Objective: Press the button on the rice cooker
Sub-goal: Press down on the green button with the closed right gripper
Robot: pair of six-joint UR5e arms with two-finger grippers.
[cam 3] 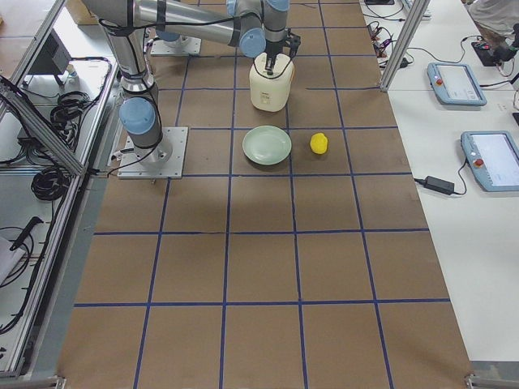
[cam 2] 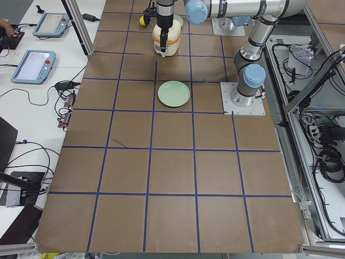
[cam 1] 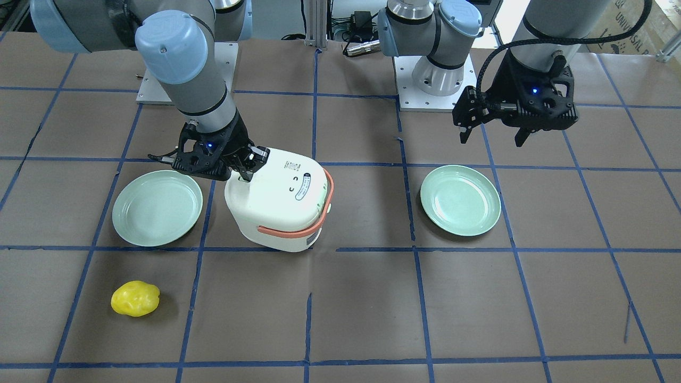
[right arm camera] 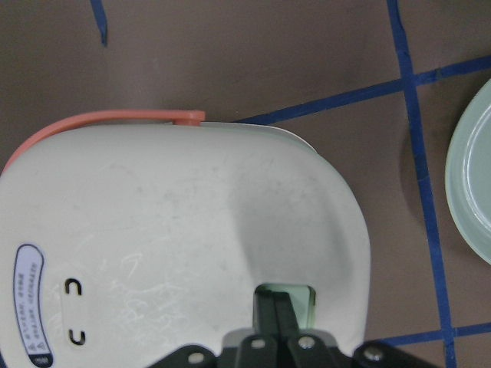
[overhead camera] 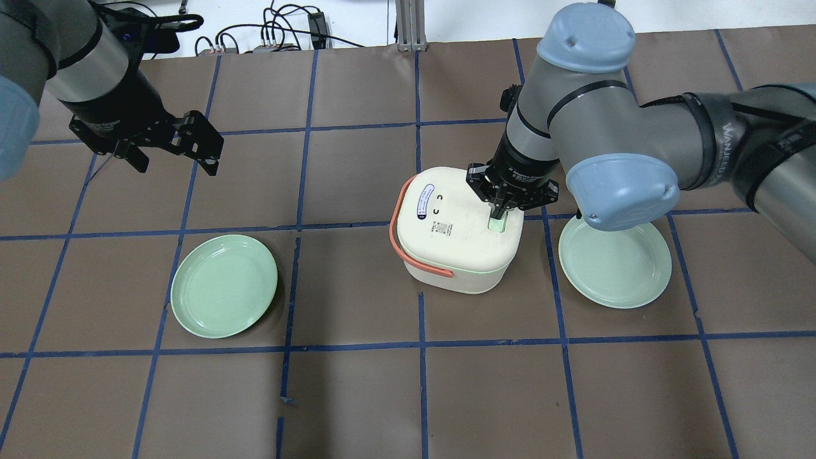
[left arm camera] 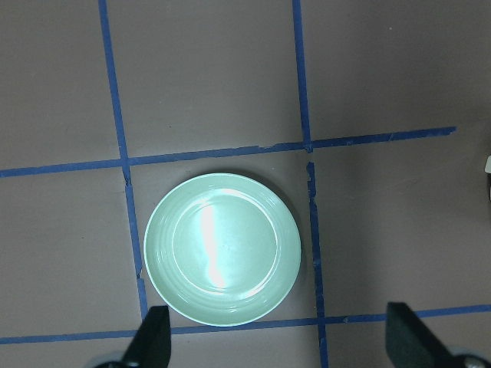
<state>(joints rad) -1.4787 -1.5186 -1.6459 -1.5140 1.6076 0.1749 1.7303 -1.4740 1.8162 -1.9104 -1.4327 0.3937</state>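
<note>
The white rice cooker [overhead camera: 456, 233] with a salmon-orange handle [overhead camera: 408, 245] stands mid-table with its lid shut; it also shows in the front view [cam 1: 282, 199] and the right wrist view [right arm camera: 176, 238]. My right gripper [overhead camera: 498, 213] is shut, with its fingertips pressed down on the mint-green button [right arm camera: 285, 300] at the lid's edge. In the front view the right gripper [cam 1: 246, 173] touches the cooker's top. My left gripper [overhead camera: 172, 150] is open and empty, hovering high over the table, far from the cooker. In the left wrist view its fingers [left arm camera: 153, 337] stand apart above a plate.
A mint-green plate [overhead camera: 224, 285] lies under the left side and another [overhead camera: 615, 261] right of the cooker, partly under the right arm's elbow. A yellow lemon-like object [cam 1: 135, 299] lies near the operators' side. Blue tape lines grid the brown table.
</note>
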